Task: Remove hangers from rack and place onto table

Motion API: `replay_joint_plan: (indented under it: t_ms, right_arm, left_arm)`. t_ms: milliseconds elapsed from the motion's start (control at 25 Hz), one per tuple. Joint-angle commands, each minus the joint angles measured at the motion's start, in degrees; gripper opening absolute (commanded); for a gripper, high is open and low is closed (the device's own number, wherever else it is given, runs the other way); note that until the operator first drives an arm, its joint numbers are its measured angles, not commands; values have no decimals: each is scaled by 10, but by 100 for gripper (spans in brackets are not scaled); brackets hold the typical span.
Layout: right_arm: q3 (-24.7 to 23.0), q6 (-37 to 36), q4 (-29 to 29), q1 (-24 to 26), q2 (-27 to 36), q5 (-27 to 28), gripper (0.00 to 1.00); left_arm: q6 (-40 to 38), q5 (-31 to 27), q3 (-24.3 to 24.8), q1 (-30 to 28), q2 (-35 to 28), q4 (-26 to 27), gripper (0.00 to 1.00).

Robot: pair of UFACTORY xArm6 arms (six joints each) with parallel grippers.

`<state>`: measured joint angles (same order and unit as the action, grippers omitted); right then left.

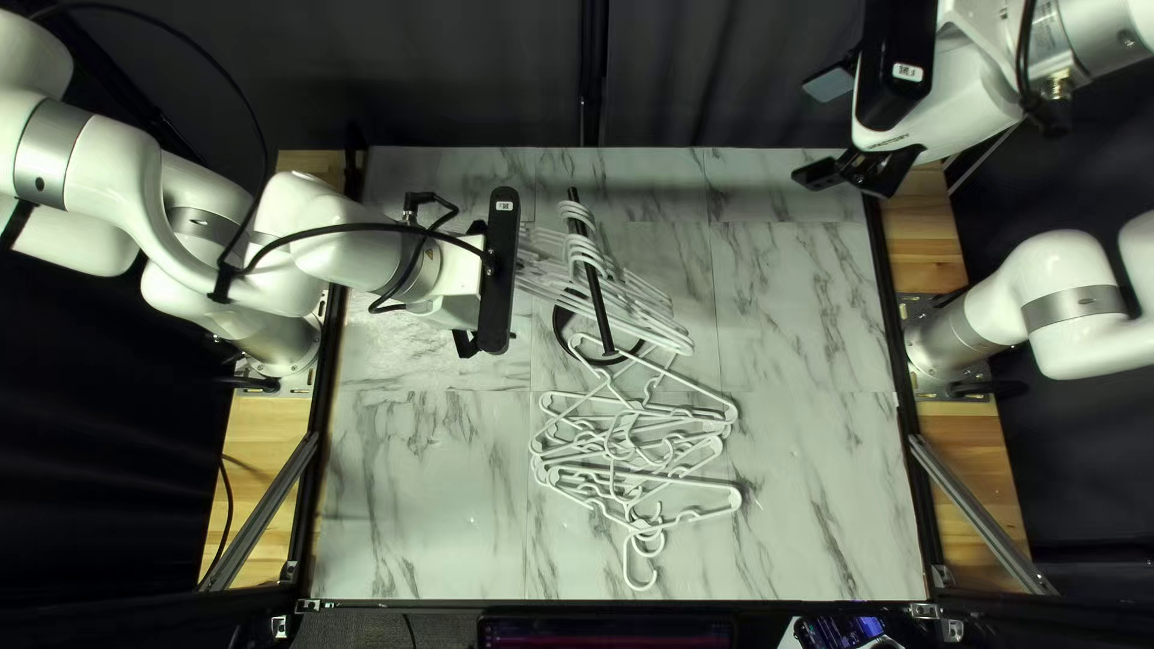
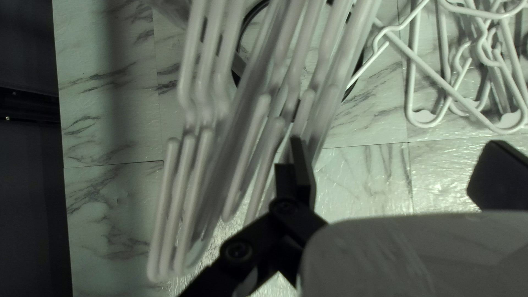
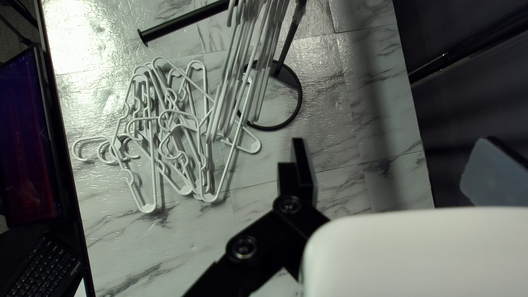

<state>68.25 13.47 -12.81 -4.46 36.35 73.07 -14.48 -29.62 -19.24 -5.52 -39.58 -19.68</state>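
1. My left gripper (image 1: 465, 344) has its jaws released and spread, beside the hanging hangers (image 1: 649, 315); from here I can't quite tell whether one finger touches them.
2. Those white hangers hang bunched together on the black rack (image 1: 590, 289), which stands on a round base (image 1: 559, 325).
3. The loose hangers (image 1: 731, 496) lie in a tangled pile on the table (image 1: 421, 505), nearer its front edge.
4. My right gripper (image 1: 808, 132) is raised near the far right corner, jaws parted.
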Motion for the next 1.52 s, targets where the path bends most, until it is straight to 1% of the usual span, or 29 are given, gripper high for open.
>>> replay_joint_plan:
  t_ms: [40, 200, 400, 680, 960, 1520]
  right_arm:
    - [0, 0, 0, 0, 0, 0, 100]
    - [0, 0, 0, 0, 0, 0, 100]
    - [0, 0, 0, 0, 0, 0, 100]
    - [0, 0, 0, 0, 0, 0, 100]
    - [0, 0, 0, 0, 0, 0, 100]
    - [0, 0, 0, 0, 0, 0, 100]
  left_arm:
    - [7, 6, 4, 4, 1, 6, 100]
    - [21, 5, 3, 10, -1, 16, 100]
    - [57, -2, 0, 25, -7, 37, 100]
    - [85, 6, 3, 36, -6, 53, 100]
    - [92, 23, 0, 40, 9, 55, 100]
    - [112, 42, 15, 40, 7, 72, 100]
